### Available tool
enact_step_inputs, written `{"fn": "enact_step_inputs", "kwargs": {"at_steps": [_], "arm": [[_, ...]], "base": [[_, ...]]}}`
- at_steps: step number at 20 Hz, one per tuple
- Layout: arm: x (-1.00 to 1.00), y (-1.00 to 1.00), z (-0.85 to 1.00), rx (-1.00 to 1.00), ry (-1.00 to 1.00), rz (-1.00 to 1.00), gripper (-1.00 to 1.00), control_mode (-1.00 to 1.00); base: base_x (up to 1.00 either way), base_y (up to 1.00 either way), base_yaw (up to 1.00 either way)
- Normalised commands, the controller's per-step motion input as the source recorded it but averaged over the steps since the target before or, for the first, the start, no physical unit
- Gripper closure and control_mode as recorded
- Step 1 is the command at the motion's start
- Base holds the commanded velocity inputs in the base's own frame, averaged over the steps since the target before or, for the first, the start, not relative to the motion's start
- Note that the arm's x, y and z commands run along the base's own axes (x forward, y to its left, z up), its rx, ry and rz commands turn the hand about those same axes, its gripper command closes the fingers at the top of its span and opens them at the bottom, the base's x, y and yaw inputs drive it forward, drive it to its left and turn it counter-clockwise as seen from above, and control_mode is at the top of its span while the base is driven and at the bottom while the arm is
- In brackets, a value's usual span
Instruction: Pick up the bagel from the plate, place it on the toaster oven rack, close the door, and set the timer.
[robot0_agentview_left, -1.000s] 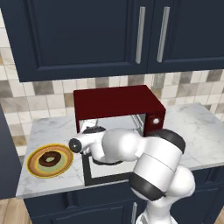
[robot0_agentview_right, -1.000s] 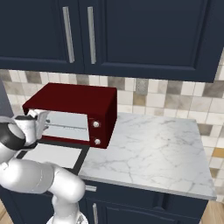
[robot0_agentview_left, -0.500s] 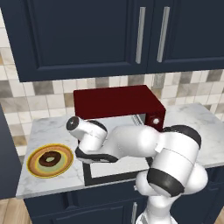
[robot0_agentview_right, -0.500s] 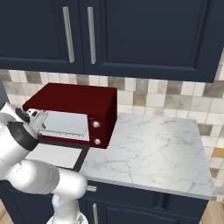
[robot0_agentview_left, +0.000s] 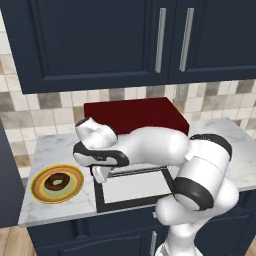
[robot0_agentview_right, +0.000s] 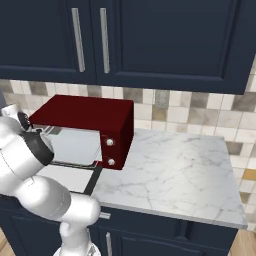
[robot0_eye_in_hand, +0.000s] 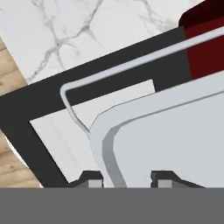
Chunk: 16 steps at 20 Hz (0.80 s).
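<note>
Marble-veined white counter (robot0_agentview_right: 175, 170) ran beneath navy cabinets and a tiled backsplash. On it sat the boxy dark red toaster oven (robot0_agentview_left: 132, 114), its black-framed glass door (robot0_agentview_left: 131, 187) lying flat and open. The glossy brown ring of the bagel (robot0_agentview_left: 56, 181) rested on the round yellow-banded plate (robot0_agentview_left: 39, 192), left of the door. The gripper (robot0_eye_in_hand: 124, 180) hung over the door, fingers spread apart, holding nothing.

I am looking at my arm (robot0_agentview_left: 165, 150) showing glossy white, rounded shells, fat and bulbous at each link. Dark grey bands are ringing the joints (robot0_agentview_left: 192, 192). Two small dark finger tips (robot0_eye_in_hand: 89, 178) with pale grey pads are poking up.
</note>
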Motion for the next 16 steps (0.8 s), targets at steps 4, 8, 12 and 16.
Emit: {"fn": "enact_step_inputs", "kwargs": {"at_steps": [4, 8, 12, 16], "arm": [[-0.54, 0.14, -0.30, 0.00, 0.39, -0.11, -1.00, -1.00], [0.00, 0.09, 0.24, -0.03, 0.02, -0.14, -1.00, -1.00], [-0.58, 0.23, 0.76, -0.03, -0.17, -0.10, -1.00, -1.00], [-1.00, 0.59, 0.85, -0.03, -0.36, -0.10, -1.00, -1.00]], "base": [[0.00, 0.00, 0.00], [0.00, 0.00, 0.00], [0.00, 0.00, 0.00], [0.00, 0.00, 0.00]]}}
